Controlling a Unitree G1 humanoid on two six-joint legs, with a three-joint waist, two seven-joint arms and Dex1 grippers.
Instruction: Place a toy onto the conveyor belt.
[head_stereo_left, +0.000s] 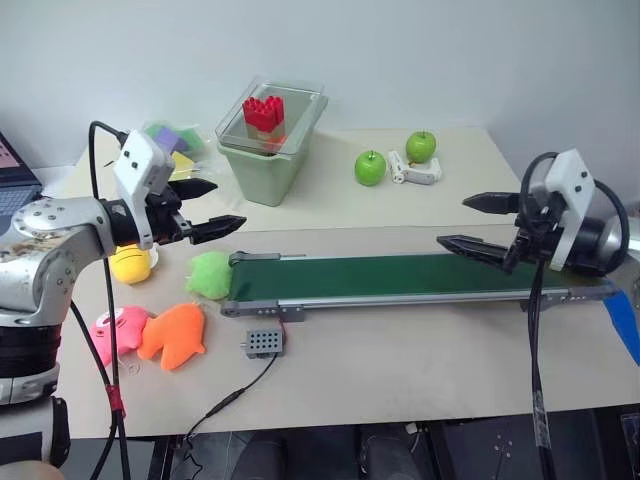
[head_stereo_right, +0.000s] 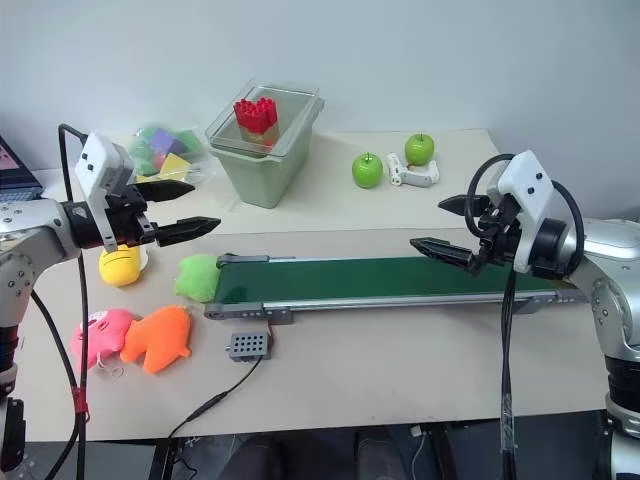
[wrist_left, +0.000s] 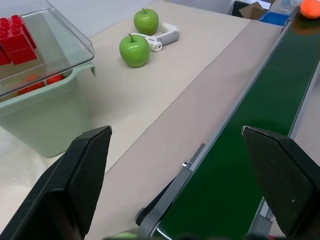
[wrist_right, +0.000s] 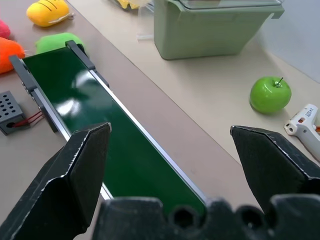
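My left hand (head_stereo_left: 228, 204) hangs above the counter (head_stereo_left: 400, 370) near the left end of the conveyor belt (head_stereo_left: 400, 275), its two black fingers spread wide with nothing between them. My right hand (head_stereo_left: 452, 221) hovers over the belt's right end, fingers just as wide apart and also empty, pointing back toward the left one. The toy (wrist_left: 311, 7) shows from my left wrist as a small orange shape at the belt's far end, the end near my right hand, cut off by the picture's edge; I cannot tell whether it rests fully on the green surface. A green plush (head_stereo_left: 208, 273) touches the belt's left end, with a yellow plush (head_stereo_left: 130, 265) just beside it below my left hand. Nearer the front edge lie a flat orange plush (head_stereo_left: 175, 335) and a pink plush (head_stereo_left: 118, 330), touching each other. A small grey box (head_stereo_left: 262, 343) with a cable sits just in front of the belt frame. Behind the belt stands a pale green bin (head_stereo_left: 265, 160) with a clear lid carrying red blocks (head_stereo_left: 263, 112), and further right two green apples (head_stereo_left: 370, 167) (head_stereo_left: 421, 147) sit beside a white tool (head_stereo_left: 415, 170).
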